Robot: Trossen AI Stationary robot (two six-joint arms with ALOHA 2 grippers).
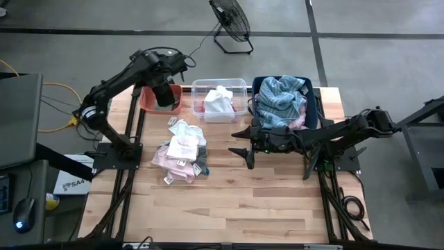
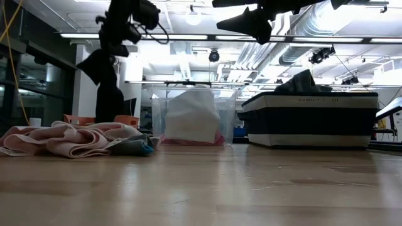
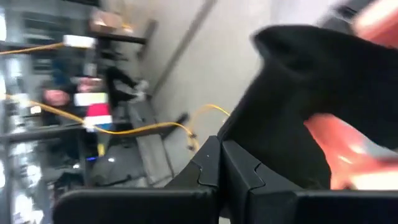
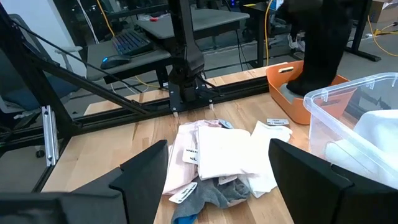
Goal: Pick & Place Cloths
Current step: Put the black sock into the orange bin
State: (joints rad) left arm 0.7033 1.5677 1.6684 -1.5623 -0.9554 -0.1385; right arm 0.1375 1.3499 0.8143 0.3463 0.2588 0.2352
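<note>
**Black cloth hanging over the orange bin**

We are seeing the left gripper (image 1: 164, 94) raised above the orange bin (image 1: 148, 102), at the far left part of the table (image 1: 236, 201). Its fingers (image 3: 239, 168) are pressed together on the small black cloth (image 2: 108, 85), which is hanging down from them in a long fold. The lower end of this cloth is reaching into the bin directly under the gripper; in the right wrist view it is standing like a dark column inside the orange rim.

Just beside the left gripper, toward the table's middle, the clear bin (image 1: 239, 86) is holding the white cloth (image 1: 219, 103), with some red fabric showing under it. In front of the left gripper, nearer to the table's front edge, the loose pile (image 1: 182, 154) is lying on the wood: pale pink and white pieces on top, a small grey piece at its edge.

The right gripper (image 1: 244, 141) is hovering above the table's middle, beside this pile and in front of the clear bin. Its fingers are spread wide and they are holding nothing.

Behind the right gripper, the dark blue bin (image 1: 314, 111) is standing at the far right part of the table, and the blue-striped cloth (image 1: 280, 101) is heaped in it, with a little pink fabric at one side.
</note>
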